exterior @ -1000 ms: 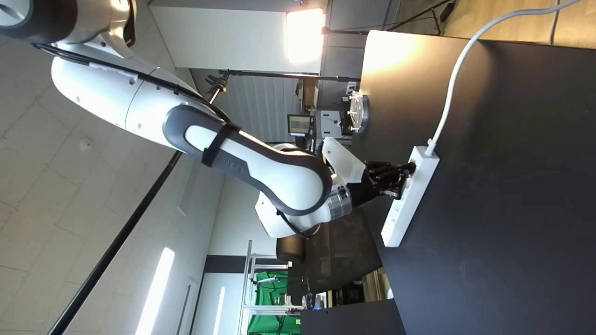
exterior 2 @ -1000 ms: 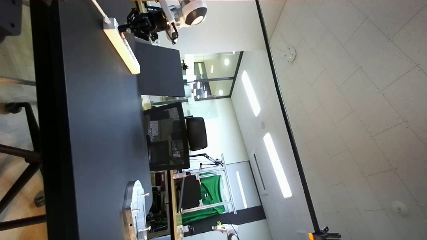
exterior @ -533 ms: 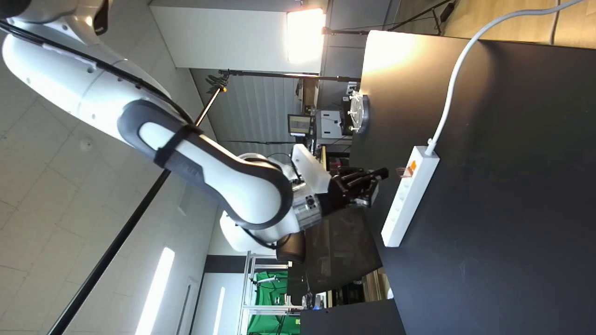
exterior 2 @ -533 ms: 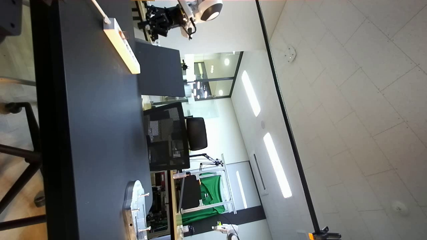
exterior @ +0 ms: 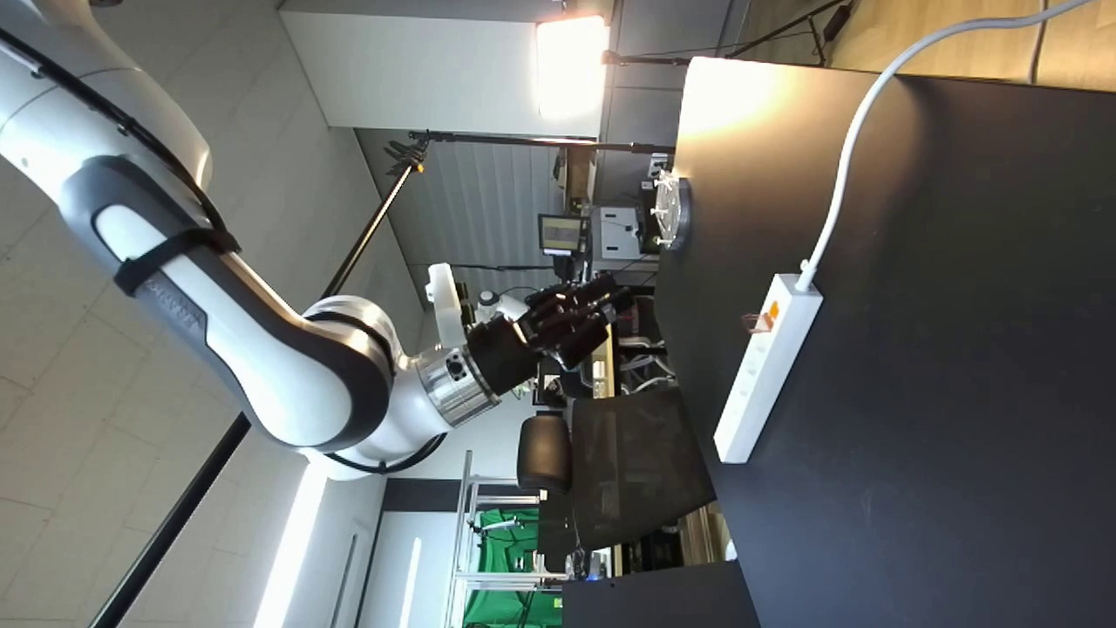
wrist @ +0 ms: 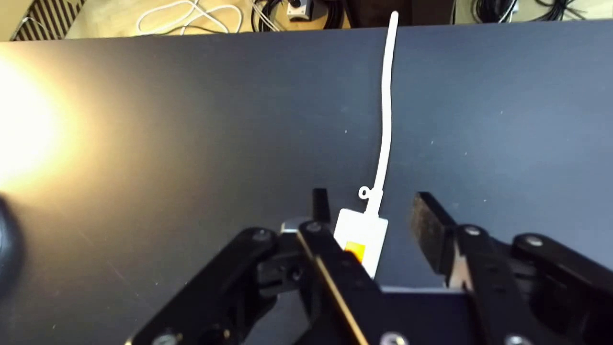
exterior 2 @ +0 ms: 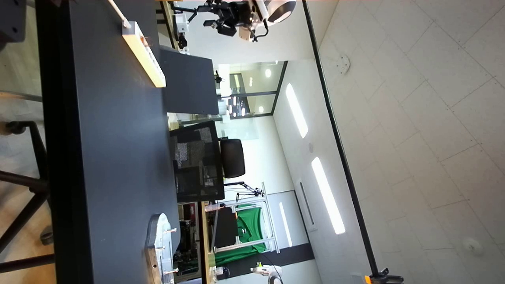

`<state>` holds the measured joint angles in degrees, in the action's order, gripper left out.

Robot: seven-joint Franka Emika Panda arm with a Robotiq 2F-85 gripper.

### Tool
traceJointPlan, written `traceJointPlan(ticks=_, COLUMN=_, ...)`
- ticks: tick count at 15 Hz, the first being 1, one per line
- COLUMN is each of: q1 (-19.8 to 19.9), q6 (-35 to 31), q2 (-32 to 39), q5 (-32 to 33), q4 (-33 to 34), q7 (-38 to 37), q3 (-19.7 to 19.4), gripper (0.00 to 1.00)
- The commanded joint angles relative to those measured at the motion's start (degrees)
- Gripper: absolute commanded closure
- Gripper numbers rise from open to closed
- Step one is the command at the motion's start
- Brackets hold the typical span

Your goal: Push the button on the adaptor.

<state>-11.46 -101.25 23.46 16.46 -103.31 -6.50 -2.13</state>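
The adaptor is a long white power strip, lying on the dark table in both exterior views (exterior: 757, 384) (exterior 2: 145, 59). Its cable end shows in the wrist view (wrist: 361, 223). The orange button (exterior: 772, 310) sits near the cable end and looks bright orange in the wrist view (wrist: 355, 249), partly hidden by a finger. A small copper-coloured piece (exterior: 756, 324) stands up by the button. My black gripper (exterior: 608, 305) is raised well above and away from the adaptor in both exterior views (exterior 2: 206, 15). Its fingers are apart and empty in the wrist view (wrist: 372, 203).
A white cable (exterior: 844, 166) runs from the adaptor over the table edge. A flat board with clear posts (exterior: 671, 209) lies at another part of the table (exterior: 942, 436), also seen in an exterior view (exterior 2: 159, 252). A black chair (exterior: 628, 471) stands behind the table.
My gripper was at the button end of the adaptor and has lifted up and away from it. Its fingers, together earlier, are now apart. The orange button is uncovered. The adaptor has not moved.
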Motion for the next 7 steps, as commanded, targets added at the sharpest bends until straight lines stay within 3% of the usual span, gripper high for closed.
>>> traceJointPlan(ticks=1, q1=3.0, q6=5.6, q2=0.5, q5=-1.9, q4=2.0, q7=3.7, q3=2.0, gripper=0.21)
traceJointPlan(ticks=2, q1=3.6, q6=6.6, q2=0.5, q5=-2.1, q4=2.1, q7=4.7, q3=2.3, gripper=0.13)
traceJointPlan(ticks=3, q1=3.1, q6=4.0, q2=0.1, q5=-0.7, q4=0.6, q7=2.7, q3=2.4, gripper=0.32)
traceJointPlan(ticks=5, q1=3.9, q6=4.8, q2=0.2, q5=-1.1, q4=0.6, q7=3.9, q3=2.6, gripper=0.18)
traceJointPlan(ticks=7, q1=4.0, q6=4.9, q2=0.2, q5=-1.4, q4=0.6, q7=4.2, q3=2.7, gripper=0.13)
